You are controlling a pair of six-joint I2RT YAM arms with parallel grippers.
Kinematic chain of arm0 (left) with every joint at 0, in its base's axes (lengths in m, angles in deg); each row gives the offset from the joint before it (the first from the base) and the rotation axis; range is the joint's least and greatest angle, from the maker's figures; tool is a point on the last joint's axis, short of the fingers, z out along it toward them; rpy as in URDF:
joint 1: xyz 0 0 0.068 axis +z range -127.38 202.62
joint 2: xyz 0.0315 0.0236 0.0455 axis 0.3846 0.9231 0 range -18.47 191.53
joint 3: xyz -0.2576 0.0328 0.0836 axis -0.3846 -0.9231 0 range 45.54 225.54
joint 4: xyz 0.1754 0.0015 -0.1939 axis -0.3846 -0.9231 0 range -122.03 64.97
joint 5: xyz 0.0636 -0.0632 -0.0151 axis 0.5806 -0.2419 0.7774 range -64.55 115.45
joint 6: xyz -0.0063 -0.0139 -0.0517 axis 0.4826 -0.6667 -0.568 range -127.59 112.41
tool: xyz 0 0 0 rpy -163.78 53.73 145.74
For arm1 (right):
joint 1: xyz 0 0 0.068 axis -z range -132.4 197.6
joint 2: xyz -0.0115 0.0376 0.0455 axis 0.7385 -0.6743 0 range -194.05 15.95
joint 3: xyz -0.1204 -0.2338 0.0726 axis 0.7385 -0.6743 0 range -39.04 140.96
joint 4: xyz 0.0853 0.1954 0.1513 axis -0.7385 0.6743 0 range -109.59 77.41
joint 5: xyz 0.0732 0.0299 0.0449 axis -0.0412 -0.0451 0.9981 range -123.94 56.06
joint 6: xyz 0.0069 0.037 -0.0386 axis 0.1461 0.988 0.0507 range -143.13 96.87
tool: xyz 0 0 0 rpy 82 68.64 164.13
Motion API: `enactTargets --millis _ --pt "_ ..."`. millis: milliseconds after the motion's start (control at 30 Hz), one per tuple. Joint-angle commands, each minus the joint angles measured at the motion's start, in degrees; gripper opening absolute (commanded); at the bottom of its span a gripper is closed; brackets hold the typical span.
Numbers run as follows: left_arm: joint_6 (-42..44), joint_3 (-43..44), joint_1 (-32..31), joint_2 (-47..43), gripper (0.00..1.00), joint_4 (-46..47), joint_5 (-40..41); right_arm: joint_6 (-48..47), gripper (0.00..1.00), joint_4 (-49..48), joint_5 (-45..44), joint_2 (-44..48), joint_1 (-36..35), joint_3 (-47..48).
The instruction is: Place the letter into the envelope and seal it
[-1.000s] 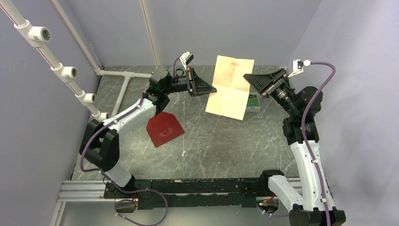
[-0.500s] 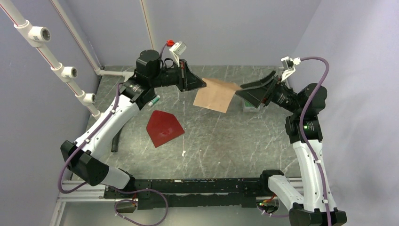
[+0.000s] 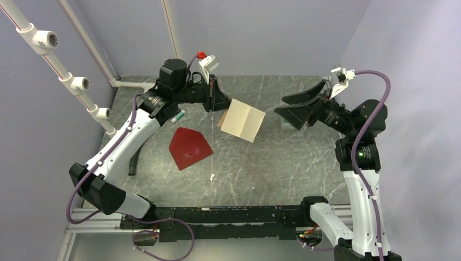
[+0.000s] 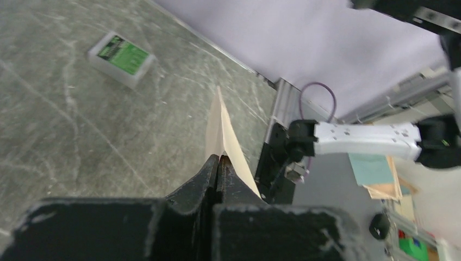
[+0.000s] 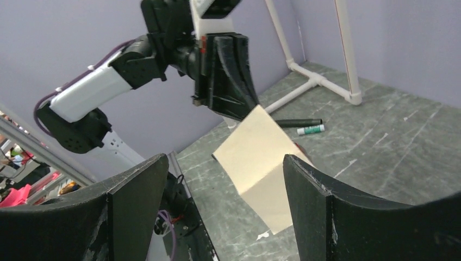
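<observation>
Left jaws clamped the letter by a corner, sheet held off the tabletop; right jaws were wide apart, facing it, not touching; envelope lay flat near left jaws.

You are working in a robotics lab test cell. Plain lavender panel walls close in a grey marbled tabletop. A white plastic pipe frame stands at ten o'clock, and a black-and-silver metal mounting rail runs at six o'clock.
</observation>
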Motion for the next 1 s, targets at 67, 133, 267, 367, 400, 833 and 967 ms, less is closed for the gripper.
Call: enactTargets --millis 67,133,267,367,400,833,967 --pt "3.02 1.91 0.09 -1.97 0.02 1.18 -15.40 -7.56 0.83 3.19 1.77 -1.43 -1.35 -1.44" --pt "3.03 1.80 0.09 -1.93 0.02 0.93 -18.36 -9.60 0.84 3.76 4.59 -1.40 -2.61 -2.01" --pt "3.51 1.95 0.09 -1.66 0.02 -0.02 -23.02 -18.18 0.84 13.53 5.47 -3.48 -7.76 0.49" --pt "3.16 1.78 0.09 -1.94 0.02 0.61 -23.96 -25.43 0.84 21.64 3.31 -5.78 -13.17 2.64" --pt "2.94 1.64 0.07 -2.01 0.02 0.94 -24.11 -26.69 0.84 23.53 2.42 -6.63 -14.95 3.11" --pt "9.55 3.15 0.09 -3.48 0.03 -6.40 -23.70 -29.38 0.07 27.52 4.37 -9.02 -19.17 3.04" --pt "14.71 5.41 0.14 -3.64 0.22 -12.99 -20.03 -29.78 0.00 28.14 4.09 -8.90 -19.18 3.36"
